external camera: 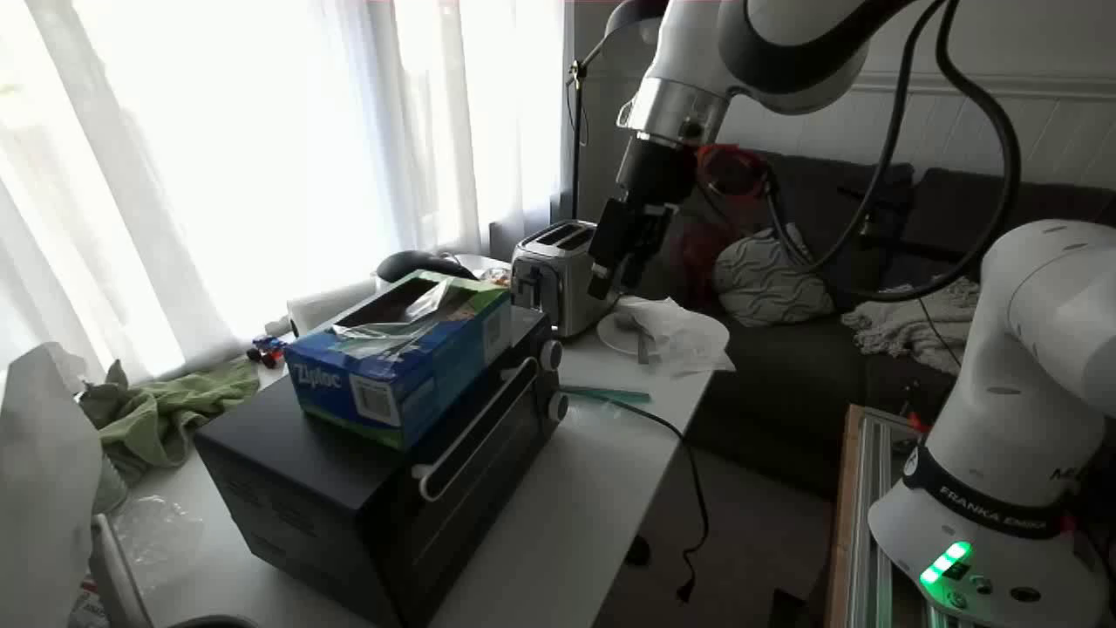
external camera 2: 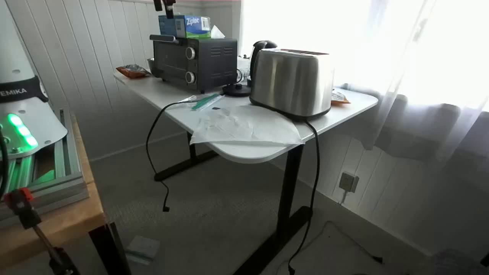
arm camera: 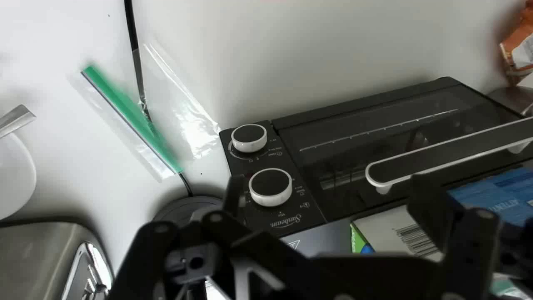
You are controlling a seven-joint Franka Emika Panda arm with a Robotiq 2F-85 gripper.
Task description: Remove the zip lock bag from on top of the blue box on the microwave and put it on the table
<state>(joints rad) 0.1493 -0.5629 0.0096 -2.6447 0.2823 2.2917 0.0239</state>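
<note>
Spread wide, the end effector hangs tilted, fingers aimed obliquely down, on an arm arching high from its base. Toward the front of an exterior view, the blue box sits on the toaster oven, clear plastic at its top opening. Past it, the zip lock bag lies on the surface across a black cord, between the toaster oven and a plate. Beyond is a sofa.
</note>
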